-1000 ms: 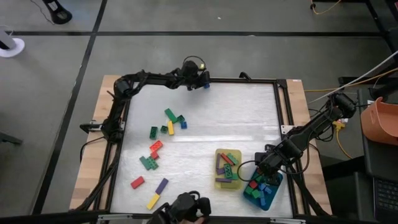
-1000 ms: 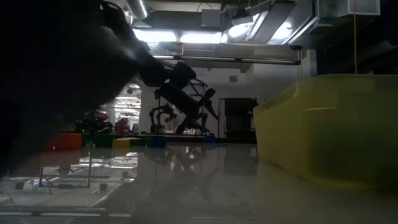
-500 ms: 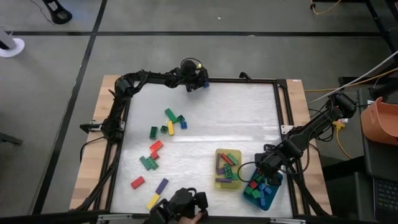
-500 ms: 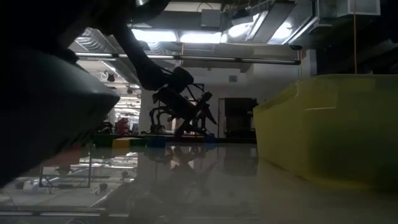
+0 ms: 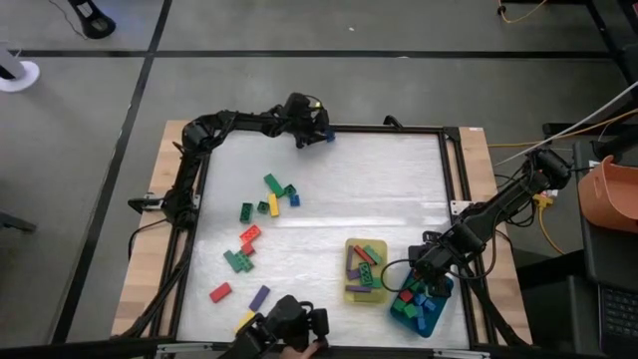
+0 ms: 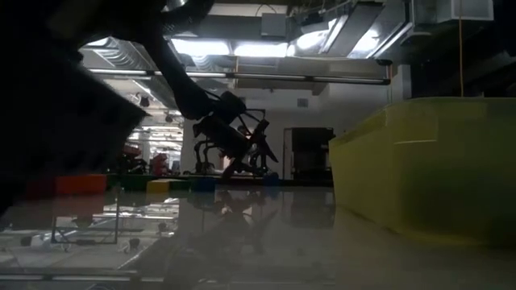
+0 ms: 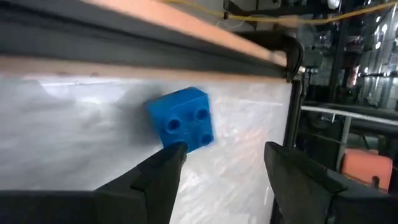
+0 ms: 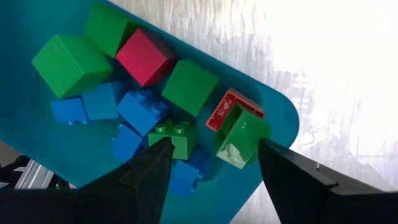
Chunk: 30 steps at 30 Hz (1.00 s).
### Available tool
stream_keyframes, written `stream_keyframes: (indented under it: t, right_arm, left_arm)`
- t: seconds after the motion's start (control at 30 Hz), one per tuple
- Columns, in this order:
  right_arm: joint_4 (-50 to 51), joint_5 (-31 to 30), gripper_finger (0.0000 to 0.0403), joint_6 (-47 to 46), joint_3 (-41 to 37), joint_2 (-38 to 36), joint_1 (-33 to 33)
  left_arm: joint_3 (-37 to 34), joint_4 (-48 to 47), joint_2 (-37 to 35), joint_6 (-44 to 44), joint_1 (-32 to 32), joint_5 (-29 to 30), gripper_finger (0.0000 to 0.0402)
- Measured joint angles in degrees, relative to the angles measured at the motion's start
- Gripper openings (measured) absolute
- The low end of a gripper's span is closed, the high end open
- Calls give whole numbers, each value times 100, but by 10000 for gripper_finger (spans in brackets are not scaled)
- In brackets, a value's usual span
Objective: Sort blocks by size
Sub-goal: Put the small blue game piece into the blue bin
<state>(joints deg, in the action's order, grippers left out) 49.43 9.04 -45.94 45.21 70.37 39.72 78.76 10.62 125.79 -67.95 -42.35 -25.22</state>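
Observation:
A small blue block (image 5: pixel 330 135) lies by the table's far edge. In the left wrist view it (image 7: pixel 181 118) turns its studs toward me. My left gripper (image 5: pixel 319 129) stands open just short of it (image 7: pixel 221 165). My right gripper (image 5: pixel 423 273) hangs open over the teal tray (image 5: pixel 446 297), fingers pointing down above small green, blue and red blocks (image 8: pixel 140 59). Long blocks lie in the yellow tray (image 5: pixel 350 293). Loose blocks (image 5: pixel 272 194) are scattered over the table's left half. My left gripper has one fingertip (image 7: pixel 175 151) right at the blue block's lower edge (image 7: pixel 189 144), coming slanting down toward the far edge. I cannot tell whether it touches. The block rests on the table.
A dark frame rail (image 5: pixel 389 128) runs along the far edge right behind the blue block. A dark object (image 5: pixel 287 334) sits at the near edge beside a yellow block (image 5: pixel 245 321). The yellow tray's wall (image 6: pixel 419 169) fills the low view's right.
My left gripper has shifted a little toward the table's left along the far edge, sunk slightly and rolled about its wrist, its jaws still open. The blue block has stayed put. The dark object at the near edge has slid toward the left.

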Motion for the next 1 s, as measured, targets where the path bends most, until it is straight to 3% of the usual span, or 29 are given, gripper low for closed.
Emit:
stream_keyframes:
  t: [0.17,0.47,0.67,1.0]
  right_arm:
    - [3,0,239,0,0,0,0]
    - [17,0,239,0,2,0,0]
    - [17,-98,239,0,2,0,0]
    - [6,-201,239,3,2,0,0]
  left_arm:
    - [-20,-401,-146,154,-14,-33,219]
    - [-11,-272,-356,497,18,48,219]
    - [-9,67,-240,489,205,839,219]
    - [-2,531,-140,234,341,1233,219]
